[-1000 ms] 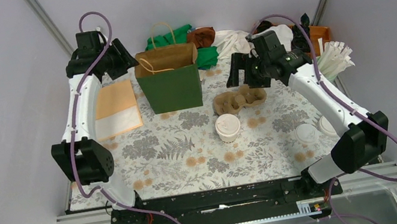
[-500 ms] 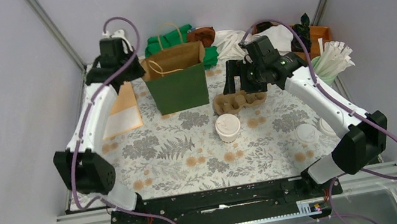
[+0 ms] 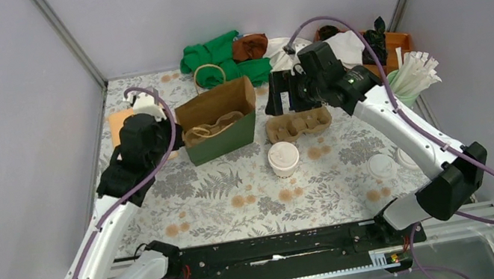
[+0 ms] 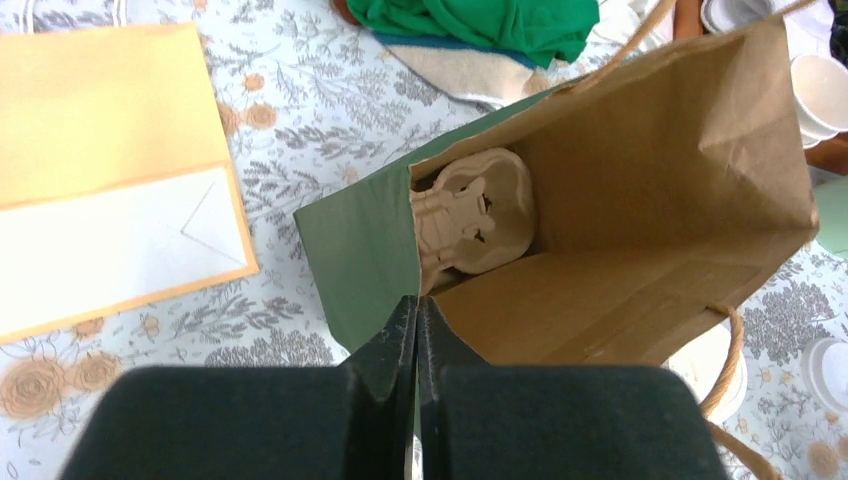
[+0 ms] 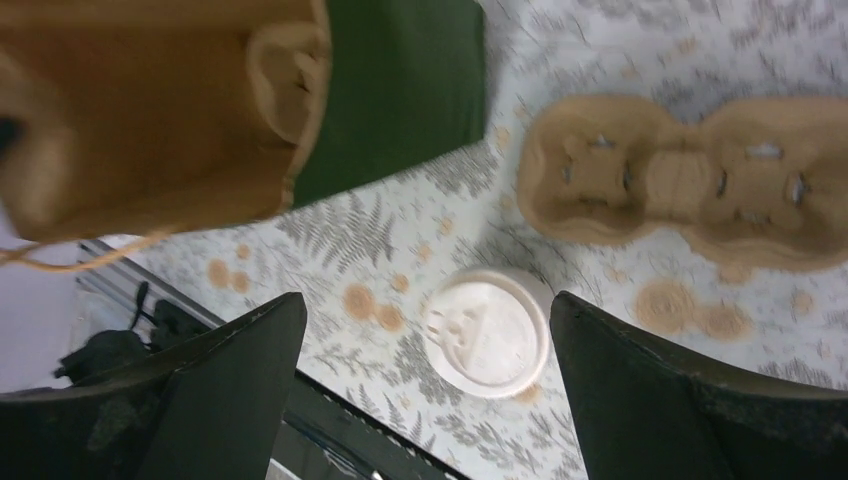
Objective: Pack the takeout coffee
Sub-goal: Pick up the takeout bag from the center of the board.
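Coffee: takeout coffee (image 3: 283, 157) stands upright on the floral table (image 3: 238, 194), lid on, just in front of the pulp cup carrier (image 3: 298, 124), right of the green paper bag (image 3: 218, 120) | left gripper (image 4: 416, 300): pinched tight on the tilted bag's rim | right gripper (image 5: 428, 305): spread wide above the coffee, holding nothing

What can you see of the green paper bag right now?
The green paper bag is dark green outside and plain brown kraft inside, with twisted paper handles. It sits on the floral tablecloth left of centre, tipped so that its open mouth leans toward the left arm. The left tool is shut on a corner of the rim. A pale moulded-pulp piece lies deep inside.
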Controlling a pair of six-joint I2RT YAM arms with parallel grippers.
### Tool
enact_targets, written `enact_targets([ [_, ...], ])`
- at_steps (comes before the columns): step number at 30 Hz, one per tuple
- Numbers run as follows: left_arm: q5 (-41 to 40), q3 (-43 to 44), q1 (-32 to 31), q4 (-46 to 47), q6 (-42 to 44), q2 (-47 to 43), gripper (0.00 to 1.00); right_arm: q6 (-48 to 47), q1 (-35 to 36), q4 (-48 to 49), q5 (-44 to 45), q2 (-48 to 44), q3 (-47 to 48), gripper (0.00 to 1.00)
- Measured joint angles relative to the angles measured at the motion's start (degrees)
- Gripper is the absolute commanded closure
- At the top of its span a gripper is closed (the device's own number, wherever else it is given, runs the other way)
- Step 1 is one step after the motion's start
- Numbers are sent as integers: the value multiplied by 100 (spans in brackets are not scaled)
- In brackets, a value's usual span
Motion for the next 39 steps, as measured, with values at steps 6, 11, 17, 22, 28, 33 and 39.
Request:
enact_targets([
  [6,7,-498,-39,44,-289,-404,100,33,240,448,-129,33,509,22],
  [11,92,-782,-44,92,-535,-763,100,7,463,603,-114,487,984,37],
  [17,162,-1058,-48,-81,-822,-1322,100,-72,645,431,157,1360,1731,59],
  [22,164,-1169,-48,-225,-960,-1624,100,-160,769,278,516,1655,1915,72],
  [28,284,-1464,-57,-367,-1189,-1967,100,-177,898,348,505,1001,807,83],
  [33,415,-1646,-59,-507,-1344,-2229,100,-162,984,501,420,372,111,83],
  [39,590,-1797,-59,-748,-1506,-2538,100,-133,1025,573,306,-44,-352,78],
])
